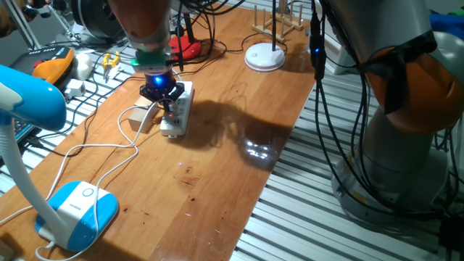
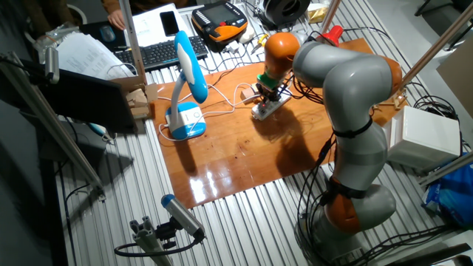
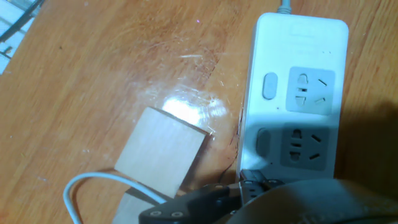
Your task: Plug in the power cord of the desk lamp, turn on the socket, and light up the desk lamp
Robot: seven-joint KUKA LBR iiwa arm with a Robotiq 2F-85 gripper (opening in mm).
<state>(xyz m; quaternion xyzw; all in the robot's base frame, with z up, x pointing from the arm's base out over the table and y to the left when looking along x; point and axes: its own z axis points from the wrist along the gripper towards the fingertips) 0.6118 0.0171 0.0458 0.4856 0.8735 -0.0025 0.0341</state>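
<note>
1. The table [image 1: 217,138] is a brown wooden board with a glossy glare patch, lying on a ribbed metal bench; a keyboard [image 2: 159,52] and papers sit beyond the far edge in the other fixed view.
2. At 8 o'clock in one fixed view stands the desk lamp [image 1: 76,210], with an oval light-blue and white base, a white curved neck and a light-blue head [image 1: 29,98] at the left edge.
3. The power cord [image 1: 109,156] is thin and white, looping across the wood from the lamp base toward 12 o'clock; its plug end is not clear.
4. A small wooden block [image 1: 141,118] lies just beside the socket at its 9 o'clock.
5. The socket [image 1: 177,112] is a white, long power strip near the table's middle; the hand view shows 2 outlets, each with an oval switch [image 3: 270,86] at its 9 o'clock.
6. The gripper [image 1: 162,98] hangs over the socket's near end; its fingers are closed.
7. A red lamp base [image 1: 185,49] and a white disc lamp base [image 1: 264,56] sit toward 12 o'clock.
</note>
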